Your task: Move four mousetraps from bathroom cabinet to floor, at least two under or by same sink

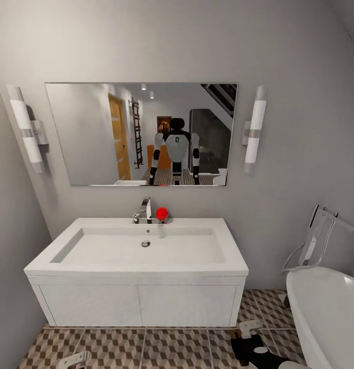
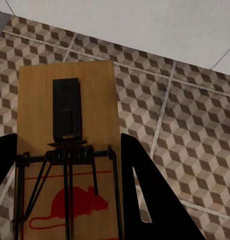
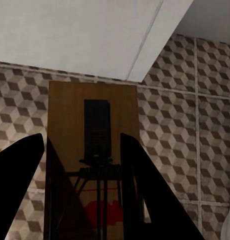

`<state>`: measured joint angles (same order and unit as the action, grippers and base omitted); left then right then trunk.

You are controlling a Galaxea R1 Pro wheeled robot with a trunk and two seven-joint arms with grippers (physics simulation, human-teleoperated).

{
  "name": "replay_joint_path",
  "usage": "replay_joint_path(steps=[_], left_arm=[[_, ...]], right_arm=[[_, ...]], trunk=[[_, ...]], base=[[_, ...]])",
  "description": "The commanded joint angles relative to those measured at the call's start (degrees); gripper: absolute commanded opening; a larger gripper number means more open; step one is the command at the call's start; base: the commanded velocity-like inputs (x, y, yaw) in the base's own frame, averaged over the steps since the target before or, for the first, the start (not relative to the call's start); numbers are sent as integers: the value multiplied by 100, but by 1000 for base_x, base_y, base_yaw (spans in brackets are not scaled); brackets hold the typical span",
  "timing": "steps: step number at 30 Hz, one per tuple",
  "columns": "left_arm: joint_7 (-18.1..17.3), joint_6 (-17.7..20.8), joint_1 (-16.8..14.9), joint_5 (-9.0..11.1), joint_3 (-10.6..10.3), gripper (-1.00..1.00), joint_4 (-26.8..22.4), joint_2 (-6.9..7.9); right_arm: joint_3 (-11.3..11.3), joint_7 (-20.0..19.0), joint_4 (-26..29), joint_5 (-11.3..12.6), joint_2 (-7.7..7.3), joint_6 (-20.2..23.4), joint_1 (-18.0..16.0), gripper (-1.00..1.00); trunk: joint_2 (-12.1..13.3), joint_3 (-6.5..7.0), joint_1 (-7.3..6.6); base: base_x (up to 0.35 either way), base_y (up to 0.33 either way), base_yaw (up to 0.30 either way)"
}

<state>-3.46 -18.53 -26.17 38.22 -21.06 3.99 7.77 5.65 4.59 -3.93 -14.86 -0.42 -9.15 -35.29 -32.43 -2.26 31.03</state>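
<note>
From the head view we face the white sink, set on a white vanity with a chrome faucet and a red knob beside it. A mirror above it carries our own reflection, with a tube lamp on the wall at each side. The edge of a white bathtub shows at the right. The cube-patterned bathroom floor runs along the foot of the vanity. Our left gripper shows low at the left, our right gripper low at the right; from here we cannot tell how their jaws stand.

In the left wrist view a mousetrap lies between the two dark fingers, its wooden board reaching out past their tips over the tiles. The spring and wire sit level with the fingers, a red mouse print nearer the palm. The fingers stand against the board's long edges, clamped on it.

In the right wrist view a second mousetrap sits off-centre to the dark fingers, the right one over its face and the left one just clear of its edge, its far end pointing toward the white vanity's corner above the tiled floor.
</note>
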Motion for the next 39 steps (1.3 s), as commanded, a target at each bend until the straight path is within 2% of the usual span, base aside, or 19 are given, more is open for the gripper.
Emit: replay_joint_path(steps=[1,12,29,39], left_arm=[[-31,-30,-11,41,-43,-100,24,-5],[-7,-66,-11,28,-71,-100,40,68],[-5,-46,-11,27,-74,-100,41,84],[3,-45,-11,27,-74,-100,41,85]], right_arm=[[47,16,-29,-52,-2,-43,-13,-100],[47,16,-29,-55,-2,-43,-13,-100],[46,16,-29,-58,-2,-43,-13,-100],[45,16,-29,-60,-2,-43,-13,-100]], trunk=[[-11,-12,3],[-11,-12,3],[-11,-12,3],[-11,-12,3]], base=[[1,0,0],[0,0,-2],[2,0,-48],[160,0,0]])
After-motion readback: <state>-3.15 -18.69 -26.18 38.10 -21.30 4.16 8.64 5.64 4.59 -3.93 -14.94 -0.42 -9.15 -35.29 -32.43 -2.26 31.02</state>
